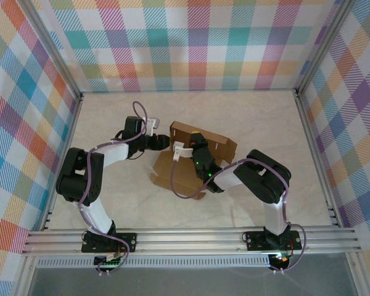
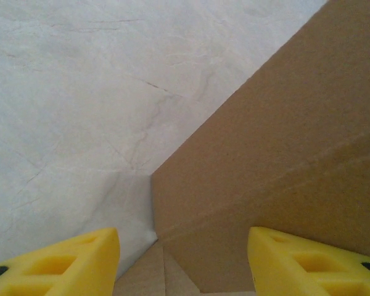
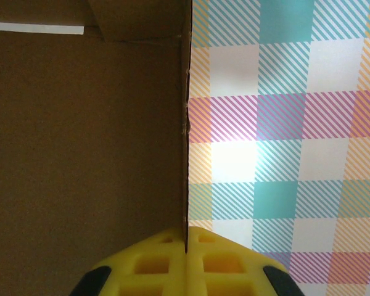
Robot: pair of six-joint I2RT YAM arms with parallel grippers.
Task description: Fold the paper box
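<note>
Sitting near the middle of the pale tabletop (image 1: pixel 111 111), the paper box (image 1: pixel 172 176) is partly formed. Its far walls stand upright while a flat brown panel spreads toward the arms' bases. The right end effector (image 3: pixel 186 240) is clamped shut on one upright cardboard wall, whose thin edge runs straight down between its yellow fingers (image 3: pixel 154 265) (the plaid backdrop (image 3: pixel 283 123) shows just past that edge). The left end effector (image 2: pixel 182 234) sits at the box's left end with its jaws apart and nothing pinched between them. A brown panel rises at a slant ahead of it, and the panel's lower corner meets the tabletop between the two yellow fingertips (image 2: pixel 80 253).
</note>
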